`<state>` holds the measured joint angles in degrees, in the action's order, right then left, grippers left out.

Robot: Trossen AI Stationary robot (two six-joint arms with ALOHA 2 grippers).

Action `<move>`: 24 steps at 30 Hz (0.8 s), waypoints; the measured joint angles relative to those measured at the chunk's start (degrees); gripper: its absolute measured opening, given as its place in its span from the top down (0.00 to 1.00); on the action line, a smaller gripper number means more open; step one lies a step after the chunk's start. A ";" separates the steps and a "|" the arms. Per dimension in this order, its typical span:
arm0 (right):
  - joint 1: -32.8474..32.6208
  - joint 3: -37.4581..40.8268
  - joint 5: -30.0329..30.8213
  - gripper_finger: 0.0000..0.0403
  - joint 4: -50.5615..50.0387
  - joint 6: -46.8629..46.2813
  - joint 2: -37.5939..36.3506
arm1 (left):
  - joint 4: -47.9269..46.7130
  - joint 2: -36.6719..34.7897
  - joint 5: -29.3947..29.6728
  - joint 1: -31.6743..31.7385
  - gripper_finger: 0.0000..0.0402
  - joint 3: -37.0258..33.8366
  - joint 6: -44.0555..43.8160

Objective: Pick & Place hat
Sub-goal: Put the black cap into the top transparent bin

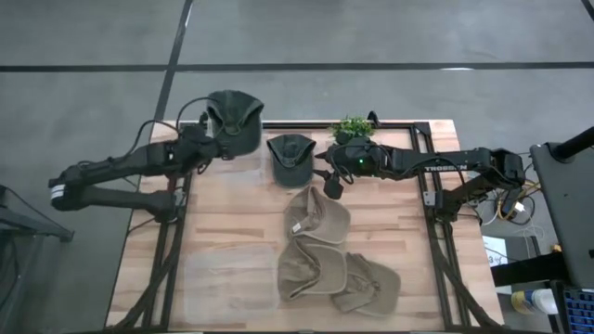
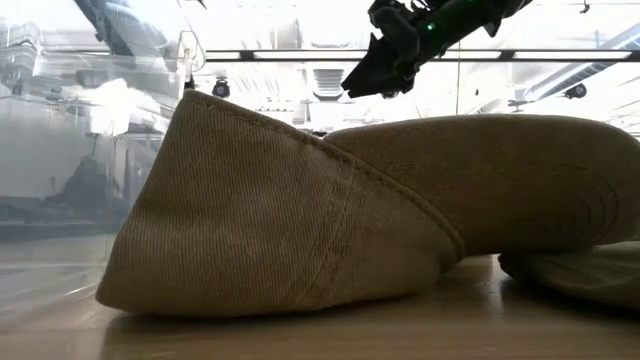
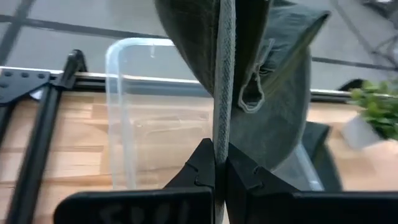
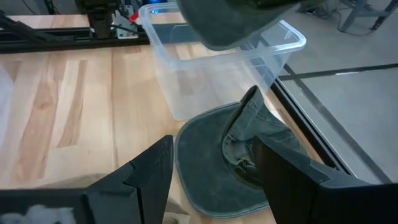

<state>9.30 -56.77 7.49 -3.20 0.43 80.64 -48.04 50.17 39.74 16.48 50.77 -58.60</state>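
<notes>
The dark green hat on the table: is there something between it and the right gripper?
Nothing visible. The right gripper hangs open well above the table, just to the right of the dark green hat, with only air between them. The clear bin stands beyond the hat, not in the path.

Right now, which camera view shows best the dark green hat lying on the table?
The right wrist view: the dark green hat lies on the table beside the clear bin, between the open right gripper jaws. The high view shows it small; the left wrist view only an edge; the low view nothing.
</notes>
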 joint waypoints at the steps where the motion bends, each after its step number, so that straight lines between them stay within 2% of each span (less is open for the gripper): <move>1: -0.08 0.00 0.00 0.47 0.00 0.02 0.00 | -0.33 0.48 -0.04 0.18 0.98 0.17 0.43; 17: -0.08 0.03 0.01 0.47 -0.01 0.85 0.11 | -7.40 5.36 -5.95 1.31 0.97 1.59 -3.51; 20: -0.09 0.15 0.00 0.47 -0.02 0.83 0.11 | -8.77 6.90 -6.39 1.71 0.92 1.52 -3.51; 24: -0.07 0.24 0.02 0.47 -0.02 0.81 0.11 | -8.53 8.30 -7.77 1.81 0.78 1.50 -2.36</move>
<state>9.23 -56.53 7.51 -3.22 1.23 80.75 -56.58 58.47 31.97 18.28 52.27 -60.96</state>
